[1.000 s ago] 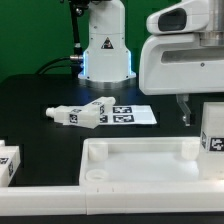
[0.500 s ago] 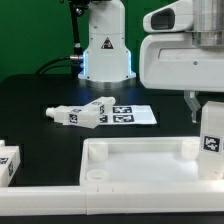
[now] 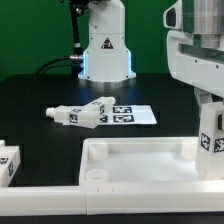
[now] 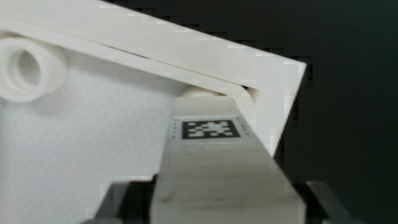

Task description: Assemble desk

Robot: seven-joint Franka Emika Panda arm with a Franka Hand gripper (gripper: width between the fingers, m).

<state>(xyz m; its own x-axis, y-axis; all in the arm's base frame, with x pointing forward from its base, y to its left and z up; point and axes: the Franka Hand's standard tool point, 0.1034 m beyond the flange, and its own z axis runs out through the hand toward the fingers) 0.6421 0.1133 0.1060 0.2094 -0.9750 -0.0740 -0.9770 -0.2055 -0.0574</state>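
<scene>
White plastic for every furniture part, black for the table [image 3: 30,100]. Compare the exterior view with its state one second ago: find the arm housing [image 3: 195,50] turned in place at the right edge of the frame and still cropped by it. Find the held leg [image 3: 211,135] at nearly the same spot as before, upright at the right edge, lower end down at the right end of the tabletop panel [image 3: 140,165]. Treat all loose parts as unmoved. Count four legs in total: the held leg; a leg [image 3: 68,116] and a second leg [image 3: 100,107] lying close together left of centre, beside or touching the marker board [image 3: 135,115]; a fourth leg [image 3: 8,160] at the lower left edge, partly cropped. Count one tabletop panel, spanning the lower half of the frame from centre left to the right edge, raised rim upward. Count one marker board, flat at centre, and one robot base [image 3: 105,45] at upper centre. In the wrist view, read the gripper [image 4: 226,200] as clamped on the held leg, dark fingers [image 4: 128,203] pressed against opposite faces, one square tag [image 4: 214,128] facing the camera. Follow the held leg from the jaws to a corner of the tabletop panel, far end at the rim there; exact seating not determinable. Count one round socket [image 4: 27,70] in that view, apart from the leg's far end.
</scene>
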